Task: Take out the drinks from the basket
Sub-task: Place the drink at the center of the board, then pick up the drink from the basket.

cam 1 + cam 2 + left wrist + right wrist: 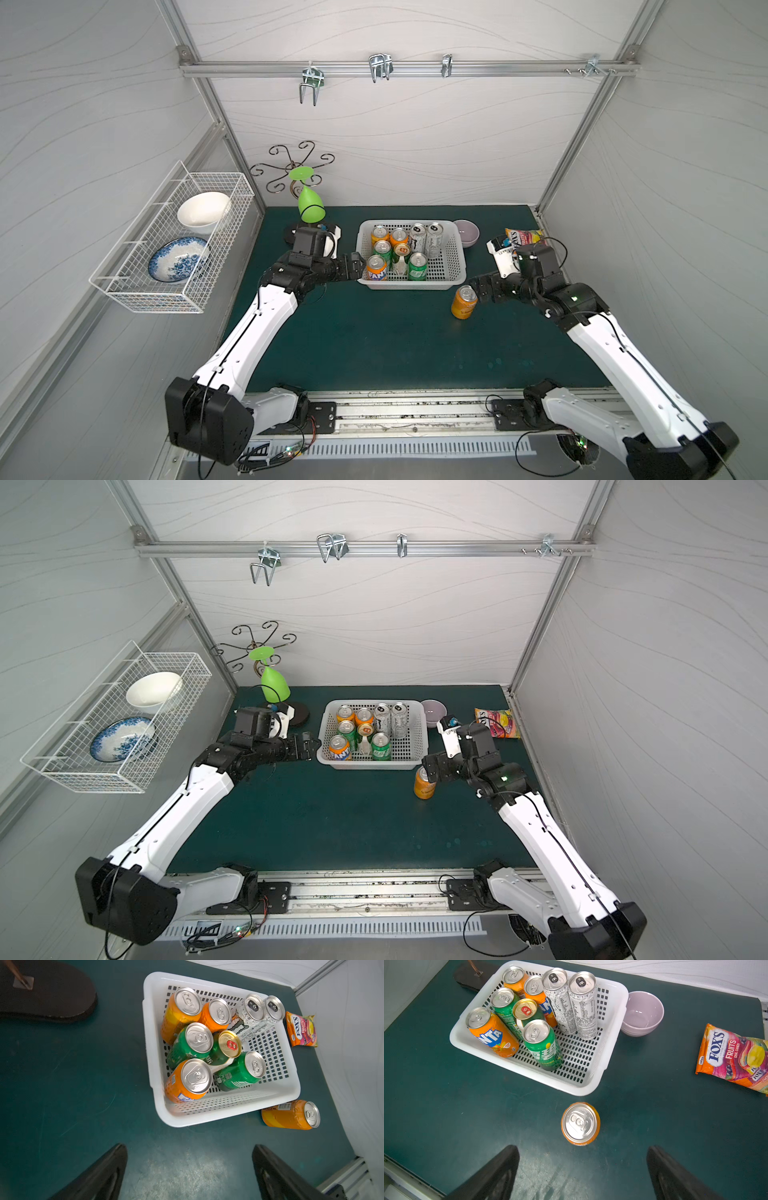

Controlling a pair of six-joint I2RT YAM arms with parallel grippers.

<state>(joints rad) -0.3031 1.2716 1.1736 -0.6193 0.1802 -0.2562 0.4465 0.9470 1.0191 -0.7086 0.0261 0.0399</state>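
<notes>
Right fingers (497,1176) were spread wide and empty. Just ahead, an orange metal drink can (580,1123) stood upright on the dark green surface (467,1118), just outside the white perforated plastic basket (566,1088). Left fingers (99,1176) were likewise released beside the basket, which held eight other drink cans (196,1076).

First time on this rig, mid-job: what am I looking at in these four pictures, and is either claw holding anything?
This is a robot with a left arm and a right arm. Two pictures look down on the whole scene from above; two come from a camera on each wrist. The left gripper and the right gripper are both open and hold nothing. On the green mat stands the white basket with eight cans inside. One orange can stands upright outside it, close in front of the right gripper. A lilac bowl and a candy bag sit nearby.
</notes>
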